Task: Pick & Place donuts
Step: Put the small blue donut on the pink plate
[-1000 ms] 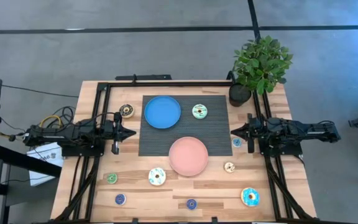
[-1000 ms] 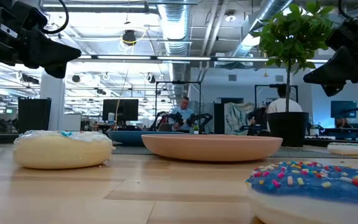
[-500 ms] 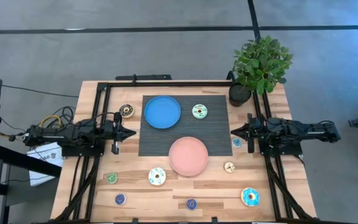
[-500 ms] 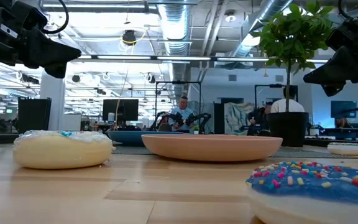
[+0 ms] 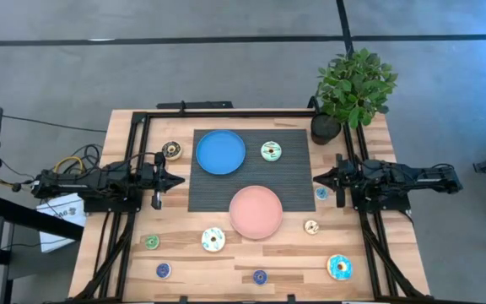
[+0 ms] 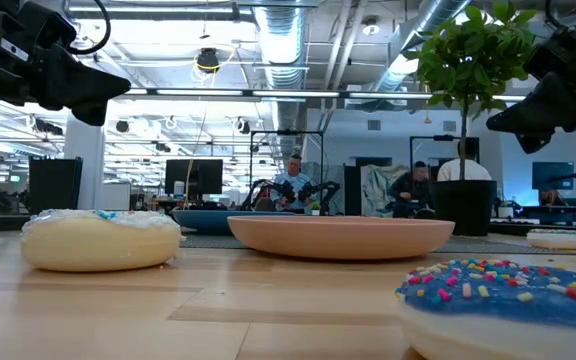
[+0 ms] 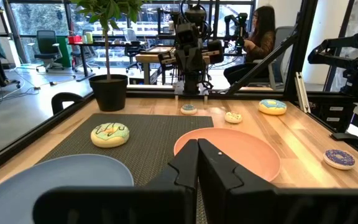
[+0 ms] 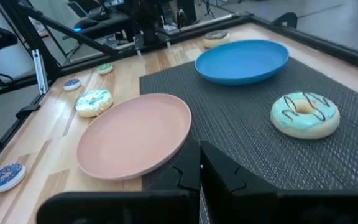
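Nine donuts lie flat on the table, untouched. On the dark mat sits a teal-iced one; a dark brown one lies left of the mat. Right of the mat are a small blue, a cream and a large blue sprinkled donut. Near the front edge lie a white, a green and two small blue donuts. My left gripper hovers shut at the mat's left edge. My right gripper hovers shut at its right edge.
A blue plate and a pink plate rest on the dark mat. A potted plant stands at the far right corner. Black frame rails run along the table's sides. People sit in the room beyond.
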Tool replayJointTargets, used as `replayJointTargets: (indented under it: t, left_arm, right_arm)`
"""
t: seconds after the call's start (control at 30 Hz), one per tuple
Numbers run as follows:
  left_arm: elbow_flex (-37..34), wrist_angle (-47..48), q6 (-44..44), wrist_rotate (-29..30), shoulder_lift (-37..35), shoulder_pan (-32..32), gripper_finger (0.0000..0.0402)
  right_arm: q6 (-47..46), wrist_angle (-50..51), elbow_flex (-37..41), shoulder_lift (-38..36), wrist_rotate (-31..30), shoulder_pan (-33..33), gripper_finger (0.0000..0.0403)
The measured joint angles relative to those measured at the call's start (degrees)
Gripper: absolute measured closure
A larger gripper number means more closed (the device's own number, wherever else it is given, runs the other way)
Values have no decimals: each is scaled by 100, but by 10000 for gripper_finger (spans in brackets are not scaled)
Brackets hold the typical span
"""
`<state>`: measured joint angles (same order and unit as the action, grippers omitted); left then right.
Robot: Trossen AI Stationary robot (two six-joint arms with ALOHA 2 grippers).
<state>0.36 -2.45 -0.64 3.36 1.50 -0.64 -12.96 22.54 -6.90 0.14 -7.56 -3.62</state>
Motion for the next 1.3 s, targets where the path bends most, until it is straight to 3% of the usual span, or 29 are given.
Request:
replayJointTargets:
  t: [0.33, 0.6, 0.9, 1.13, 1.3]
  left_arm:
    - [0, 1, 1, 1, 0, -2, 401]
    - [0, -1, 1, 0, 0, -1, 401]
    - [0, 0, 0, 0, 0, 0, 401]
    - [0, -1, 1, 1, 0, 0, 401]
    - [0, -1, 0, 0, 0, 0, 401]
  right_arm:
    - [1042, -1340, -43, 153, -229, 0, 403]
    - [1116, -1210, -1080, 1271, -978, 0, 403]
    - [697, 250, -3326, 2785, -2066, 0, 403]
    - [282, 1791, -4568, 3745, -2091, 0, 398]
    - [-425, 3118, -5062, 4561, -1957, 0, 360]
